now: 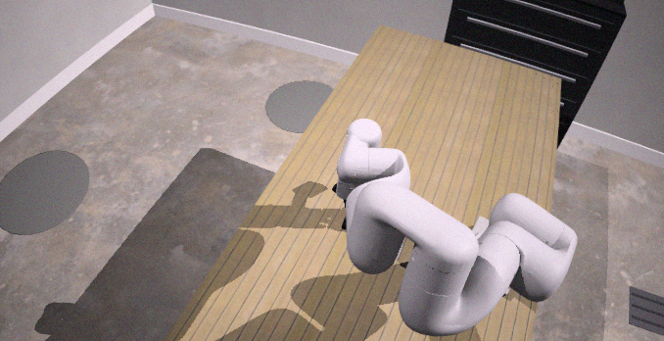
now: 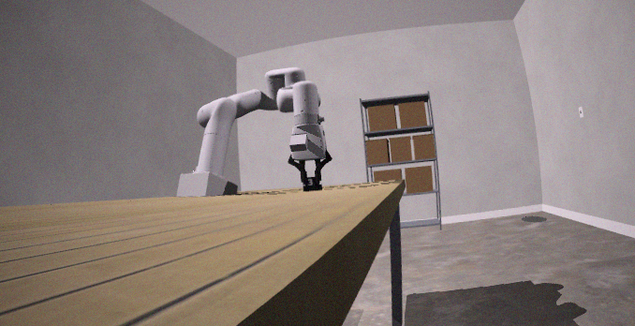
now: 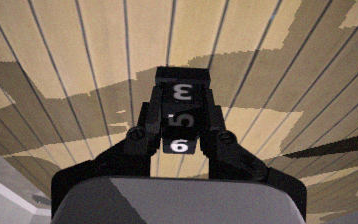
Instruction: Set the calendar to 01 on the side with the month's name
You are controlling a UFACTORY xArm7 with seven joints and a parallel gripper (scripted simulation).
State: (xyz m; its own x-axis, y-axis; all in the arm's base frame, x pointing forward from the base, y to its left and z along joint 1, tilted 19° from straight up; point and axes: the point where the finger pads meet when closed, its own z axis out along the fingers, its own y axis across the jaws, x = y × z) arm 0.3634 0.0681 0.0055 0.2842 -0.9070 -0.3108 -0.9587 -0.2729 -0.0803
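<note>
A black calendar cube (image 3: 180, 117) is clamped between the two black fingers of the gripper (image 3: 180, 107), which is pointed straight down at a wooden plank table (image 3: 290, 55). In the wrist view, three white digits are seen on the faces of two cubes: a 3 on the face farthest from the gripper body, a 5 lying sideways on the middle face, and a 6 or 9 on the face nearest the gripper body. In the exterior view, the cube (image 2: 311, 182) is seen at or just above the table surface, with a 3 facing the camera; contact cannot be judged. The tray cannot be made out in any view.
</note>
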